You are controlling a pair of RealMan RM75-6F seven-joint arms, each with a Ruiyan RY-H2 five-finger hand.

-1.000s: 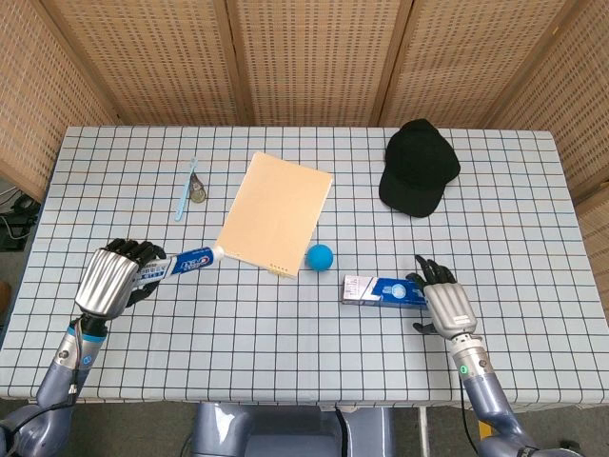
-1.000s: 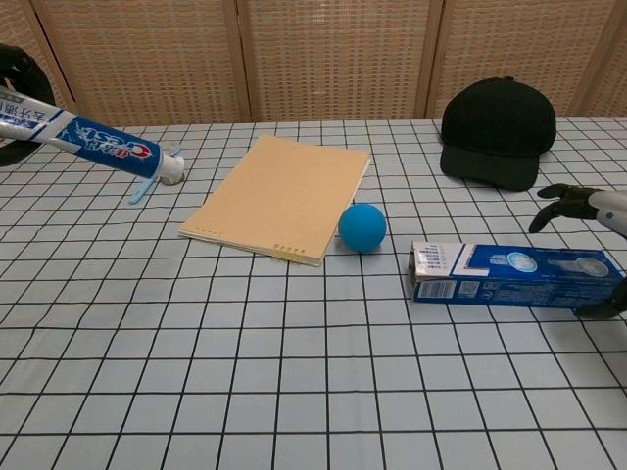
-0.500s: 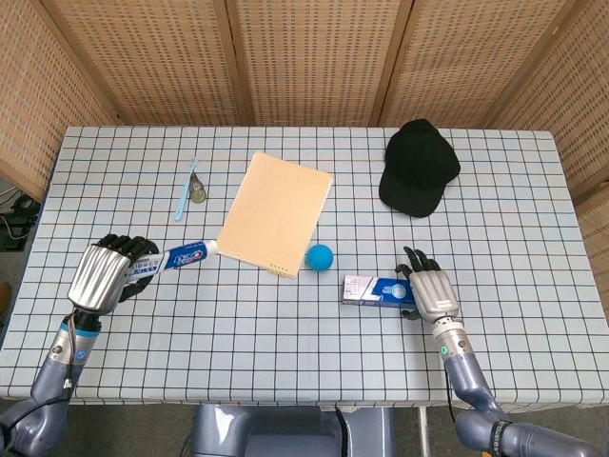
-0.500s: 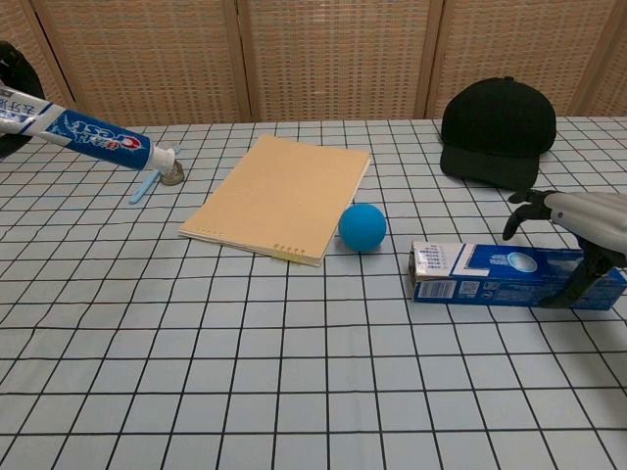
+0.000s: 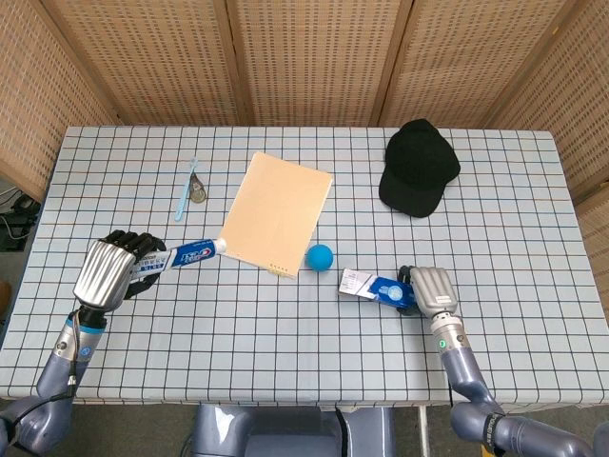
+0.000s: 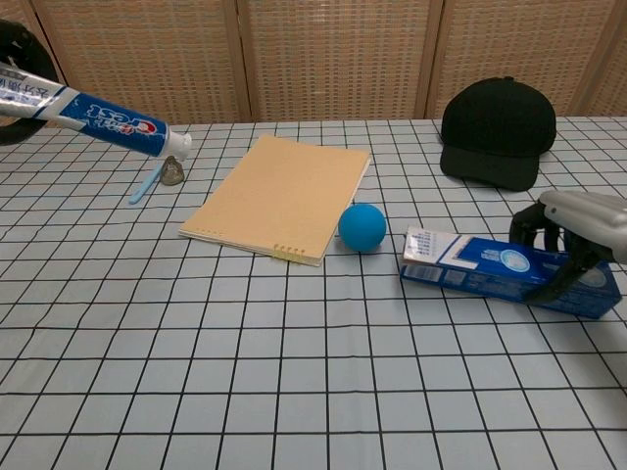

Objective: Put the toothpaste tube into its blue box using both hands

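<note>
Blue box (image 5: 373, 286), head view: now skewed on the table, right hand (image 5: 430, 288) newly curled round its end, left hand (image 5: 109, 271) gripping tube (image 5: 186, 255) aloft; chest view: box (image 6: 509, 273) tilted, grasp achieved, insertion pending.

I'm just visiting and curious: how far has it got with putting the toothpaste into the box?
About halfway. Done: the left hand holds the toothpaste tube up off the table, and the right hand grips the blue box at one end. In hand: the box sits slightly tilted. Left: tube and box are far apart and must be brought together, then the tube slid in.
</note>
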